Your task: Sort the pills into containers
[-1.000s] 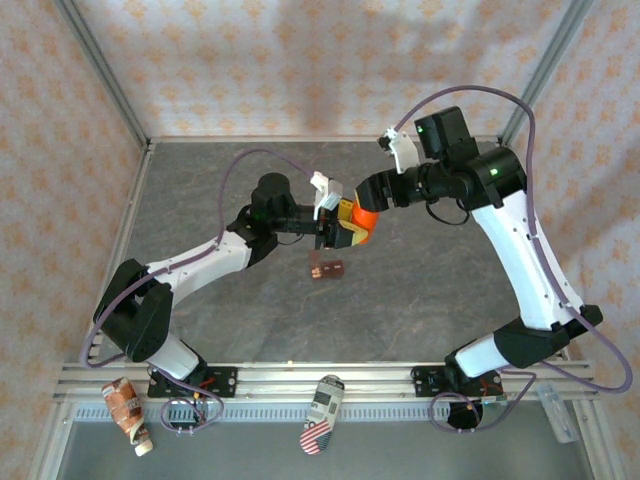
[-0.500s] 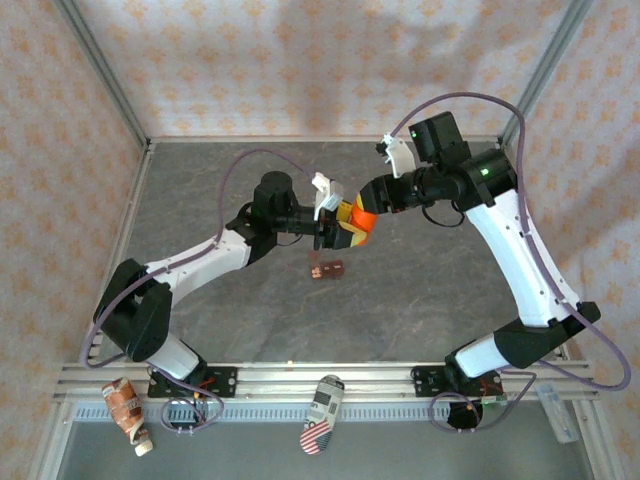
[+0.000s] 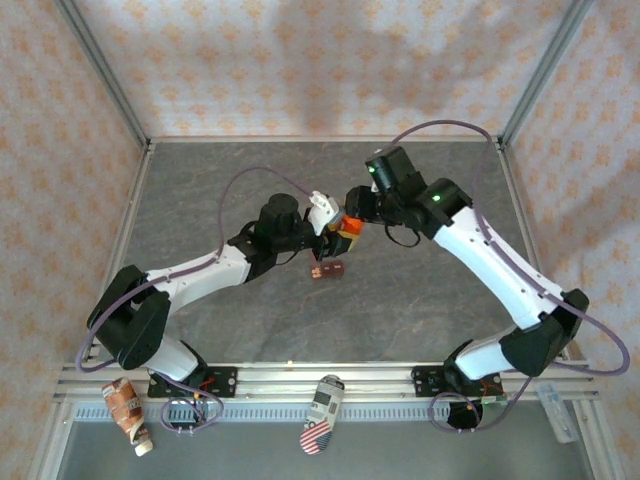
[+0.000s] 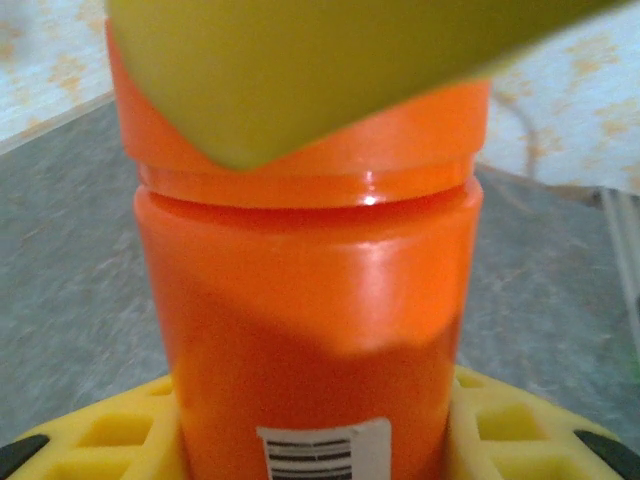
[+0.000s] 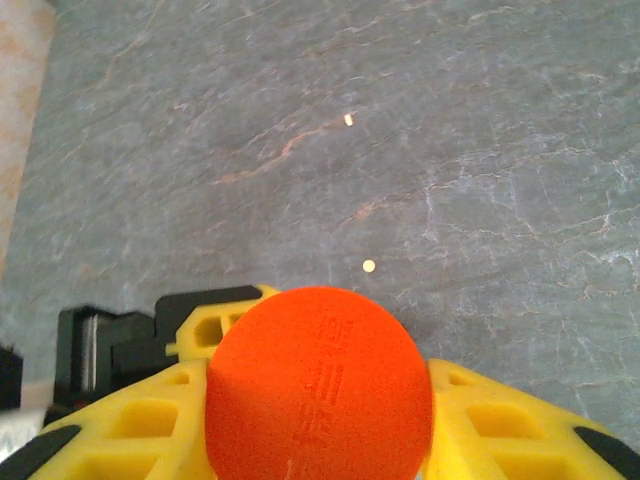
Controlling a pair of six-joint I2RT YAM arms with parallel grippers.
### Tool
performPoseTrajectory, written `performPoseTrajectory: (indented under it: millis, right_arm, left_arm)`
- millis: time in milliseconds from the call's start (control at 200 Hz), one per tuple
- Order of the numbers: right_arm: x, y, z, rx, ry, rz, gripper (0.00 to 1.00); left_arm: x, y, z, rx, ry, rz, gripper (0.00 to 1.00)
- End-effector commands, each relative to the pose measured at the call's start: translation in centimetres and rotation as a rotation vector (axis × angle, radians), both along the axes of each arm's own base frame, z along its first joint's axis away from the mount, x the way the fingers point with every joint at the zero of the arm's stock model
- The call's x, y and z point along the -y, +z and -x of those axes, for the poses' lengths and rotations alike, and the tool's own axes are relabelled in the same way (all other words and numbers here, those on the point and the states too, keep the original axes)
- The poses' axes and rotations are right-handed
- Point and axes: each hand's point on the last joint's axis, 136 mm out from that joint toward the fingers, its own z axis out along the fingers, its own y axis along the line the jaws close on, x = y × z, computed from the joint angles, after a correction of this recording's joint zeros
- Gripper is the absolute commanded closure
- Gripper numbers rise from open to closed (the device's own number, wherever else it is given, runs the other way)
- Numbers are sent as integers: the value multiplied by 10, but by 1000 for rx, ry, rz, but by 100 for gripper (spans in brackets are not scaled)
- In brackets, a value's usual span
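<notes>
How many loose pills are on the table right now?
2: one pill just beyond the orange cap, a second pill farther out on the table. Others may be hidden by the arms.

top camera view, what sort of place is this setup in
Probably a lab robot cell, not a home: patterned backdrop walls on aluminium frame posts, and a grey slate-look table with a mounting rail.

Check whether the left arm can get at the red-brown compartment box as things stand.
Likely within reach, but not free: the left gripper holds the orange bottle, whose cap the right gripper grips. The box lies unobstructed just nearer.
</notes>
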Motion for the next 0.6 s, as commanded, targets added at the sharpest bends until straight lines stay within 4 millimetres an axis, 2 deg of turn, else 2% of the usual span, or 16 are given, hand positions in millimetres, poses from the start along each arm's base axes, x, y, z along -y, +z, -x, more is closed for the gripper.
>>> performPoseTrajectory:
  millis: [0,60,120,195,270,330,430,490,591]
  right_arm:
    - [-28,-14,-13,-34,-88,-93,60]
    - [-28,-9,-18,-16,-103,-95,58]
    - [-25,5,-23,4,-109,-109,53]
    - [-14,31,-26,41,-106,-149,42]
    - [2,63,-22,109,-88,-204,29]
    - [14,92,-10,178,-48,-257,20]
    - [26,126,16,268,63,-271,13]
    - [29,135,29,295,147,-235,13]
    - [24,130,44,262,298,-147,14]
  left_arm:
    - [16,88,-4,294,6,178,100]
    - [17,82,-7,282,15,172,100]
    - [16,77,-11,273,21,163,100]
    - [13,73,-15,253,23,166,100]
    - [8,79,-18,245,16,197,100]
    - [4,84,-17,231,-8,224,100]
    - [3,92,-7,213,-91,260,100]
    - [5,96,1,195,-154,280,100]
    - [9,100,14,152,-248,294,100]
